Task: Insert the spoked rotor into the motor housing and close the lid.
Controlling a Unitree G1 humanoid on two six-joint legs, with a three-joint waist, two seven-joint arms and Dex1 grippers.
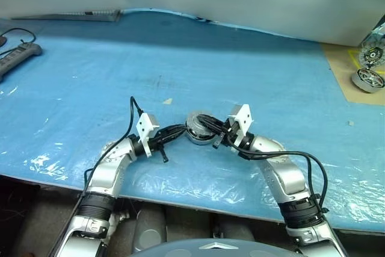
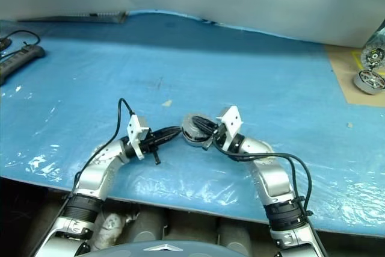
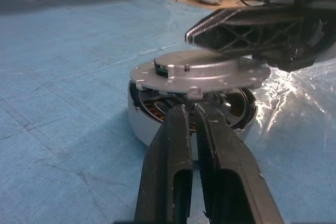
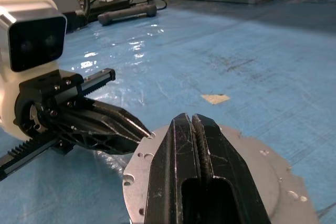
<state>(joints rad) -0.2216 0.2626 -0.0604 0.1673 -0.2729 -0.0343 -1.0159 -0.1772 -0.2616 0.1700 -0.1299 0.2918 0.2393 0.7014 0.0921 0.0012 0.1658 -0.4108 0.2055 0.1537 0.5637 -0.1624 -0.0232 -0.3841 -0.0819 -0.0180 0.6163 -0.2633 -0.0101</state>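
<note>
Both end effectors clenched empty: right end effector atop lid, left end effector at motor housing rim. Lid-closing step; next, press lid flush.

The table cover is showing a bright blue, crossed by faint creases and glossy white glare at its 6 o'clock edge. The lid is presenting a plain pale grey face dotted with small holes around its rim. The motor housing beneath it is appearing light grey outside, with copper-coloured windings showing inside. The fingers of the left gripper and the right gripper are appearing black. At 3 o'clock a tan mat is carrying silver spoked motors.
</note>
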